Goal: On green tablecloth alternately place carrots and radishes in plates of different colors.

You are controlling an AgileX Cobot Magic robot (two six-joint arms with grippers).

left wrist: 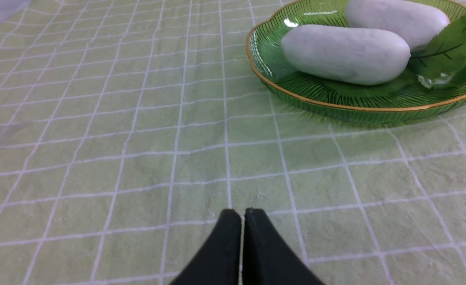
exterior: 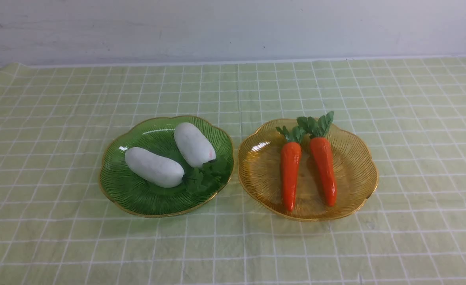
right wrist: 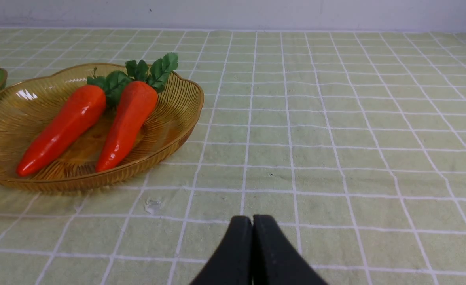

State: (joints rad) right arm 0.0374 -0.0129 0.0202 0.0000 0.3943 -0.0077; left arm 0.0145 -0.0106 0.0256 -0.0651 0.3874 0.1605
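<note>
While the green scalloped plate (exterior: 138,202) sits left of the tablecloth's middle, the amber-yellow scalloped plate (exterior: 347,198) sits just beside it, toward the tablecloth's right edge. Two white toy radishes (exterior: 154,167) (exterior: 194,144) lie in the green scalloped plate, their leafy tufts toward its right rim. Two orange-red toy carrots (exterior: 290,174) (exterior: 323,170) lie in the amber-yellow scalloped plate, tips toward its near rim, leaves toward its far rim. Over the pale green gridded tablecloth (exterior: 169,245), the left gripper (left wrist: 243,215) and right gripper (right wrist: 252,221) each have their fingertips pressed together, empty.
</note>
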